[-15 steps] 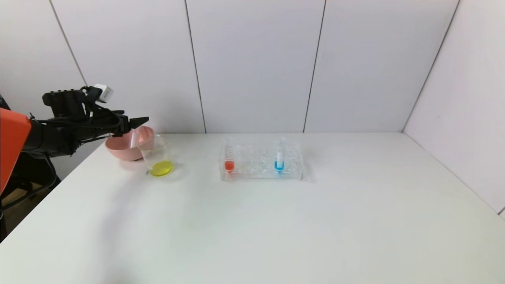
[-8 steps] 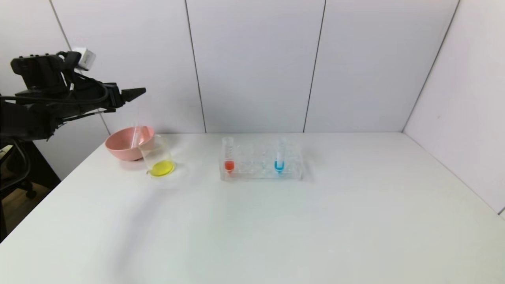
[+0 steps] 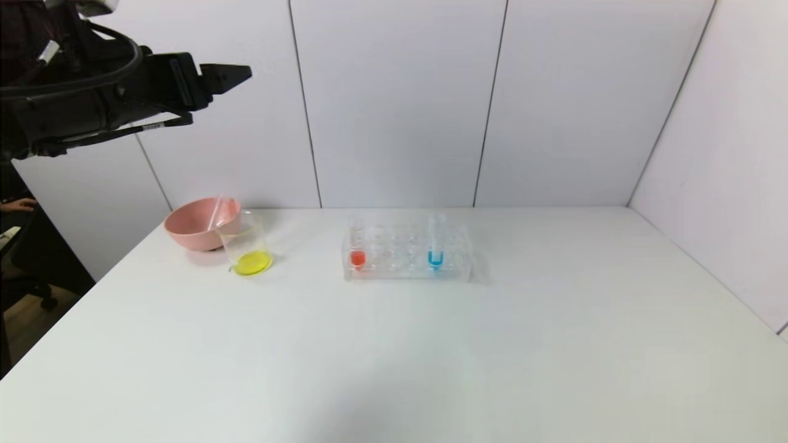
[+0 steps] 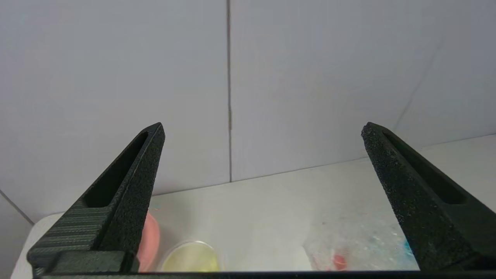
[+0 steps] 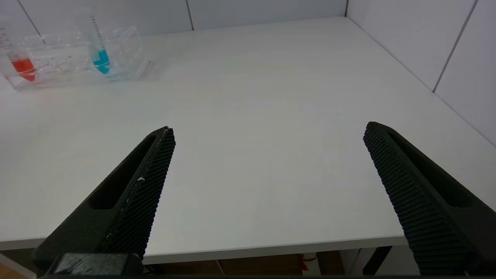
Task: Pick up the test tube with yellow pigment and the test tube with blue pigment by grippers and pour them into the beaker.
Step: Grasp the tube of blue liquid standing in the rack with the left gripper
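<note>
Rising left gripper (image 3: 243, 72) — jaws spread wide and empty, now high above the pink bowl (image 3: 191, 231).
Emptied yellow-pigment test tube (image 3: 217, 212) leans in the bowl; beaker (image 3: 246, 246) holds yellow liquid; blue-pigment test tube (image 3: 436, 243) stands racked — right gripper (image 5: 267, 133) gapes, parked.

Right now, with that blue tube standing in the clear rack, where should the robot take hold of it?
Probably the bare upper stretch of the test tube with blue pigment, above the clear rack. It stands upright with its tip sunk in a hole, so come from above and pinch across the tube, then lift straight up. The open right tool is likely nearer.
</note>
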You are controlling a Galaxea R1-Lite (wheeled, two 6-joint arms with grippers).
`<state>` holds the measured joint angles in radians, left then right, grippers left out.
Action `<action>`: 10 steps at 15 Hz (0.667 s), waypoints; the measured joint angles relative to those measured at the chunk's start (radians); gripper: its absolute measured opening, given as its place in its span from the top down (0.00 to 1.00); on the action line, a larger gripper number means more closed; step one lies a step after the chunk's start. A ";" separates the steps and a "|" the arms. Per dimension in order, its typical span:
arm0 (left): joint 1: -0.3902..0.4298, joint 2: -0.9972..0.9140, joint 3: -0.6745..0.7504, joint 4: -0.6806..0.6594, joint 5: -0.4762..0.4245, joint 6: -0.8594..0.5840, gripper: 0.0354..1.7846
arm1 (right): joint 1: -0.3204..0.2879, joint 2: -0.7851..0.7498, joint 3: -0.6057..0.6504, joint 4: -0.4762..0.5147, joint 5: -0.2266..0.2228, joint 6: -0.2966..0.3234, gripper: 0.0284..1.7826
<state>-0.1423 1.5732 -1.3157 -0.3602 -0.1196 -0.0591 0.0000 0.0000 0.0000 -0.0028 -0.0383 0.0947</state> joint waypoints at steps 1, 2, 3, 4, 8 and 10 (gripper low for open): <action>-0.073 -0.033 0.007 0.016 0.066 0.001 0.00 | 0.000 0.000 0.000 0.000 0.000 0.000 0.00; -0.167 -0.064 0.021 0.020 0.150 0.006 0.00 | 0.000 0.000 0.000 0.000 0.000 0.000 0.00; -0.258 -0.084 0.040 0.019 0.240 0.012 0.00 | 0.000 0.000 0.000 0.000 0.000 0.000 0.00; -0.355 -0.098 0.068 0.010 0.342 0.025 0.00 | 0.000 0.000 0.000 0.000 0.000 0.000 0.00; -0.630 -0.054 0.196 -0.168 0.640 0.081 0.00 | 0.000 0.000 0.000 0.000 0.000 0.000 0.00; -0.696 0.030 0.231 -0.309 0.716 0.101 0.00 | 0.000 0.000 0.000 0.000 0.000 0.000 0.00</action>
<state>-0.8385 1.6028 -1.0843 -0.6696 0.5960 0.0417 0.0000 0.0000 0.0000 -0.0028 -0.0383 0.0951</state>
